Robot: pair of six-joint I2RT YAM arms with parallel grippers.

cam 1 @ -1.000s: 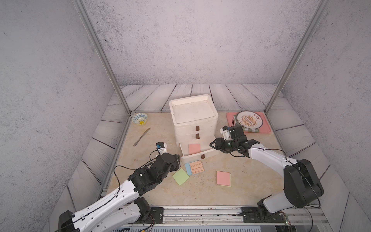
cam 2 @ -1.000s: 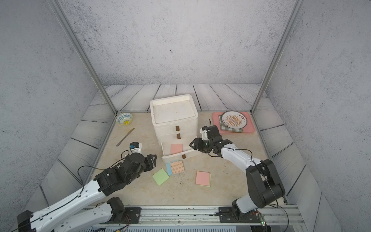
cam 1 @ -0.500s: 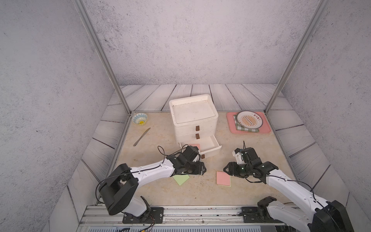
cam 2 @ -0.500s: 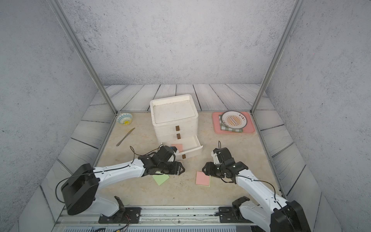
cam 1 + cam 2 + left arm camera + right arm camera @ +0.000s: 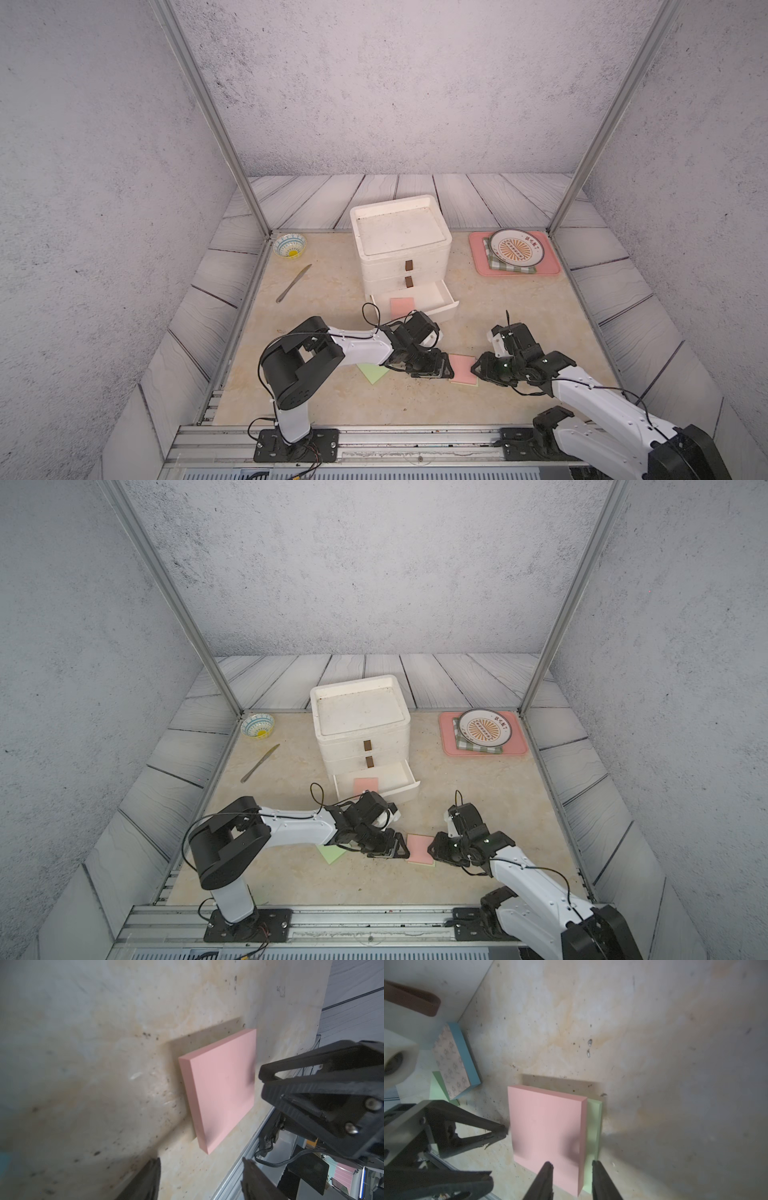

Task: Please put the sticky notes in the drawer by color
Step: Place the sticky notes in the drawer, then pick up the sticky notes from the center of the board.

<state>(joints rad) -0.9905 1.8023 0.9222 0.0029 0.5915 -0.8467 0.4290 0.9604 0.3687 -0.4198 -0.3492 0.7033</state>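
Beige tabletop (image 5: pixel 324 291), thick square pink pad (image 5: pixel 463 369)

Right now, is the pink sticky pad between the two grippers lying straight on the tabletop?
No: in the right wrist view the pink sticky pad rests on a pale green pad whose edge sticks out beside it.

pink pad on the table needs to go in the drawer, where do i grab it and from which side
I'd pinch the pink pad across two opposite side faces, from above: it lies flat, and its squared edges look thick enough. Stop short of the thin green pad underneath so only pink lifts.
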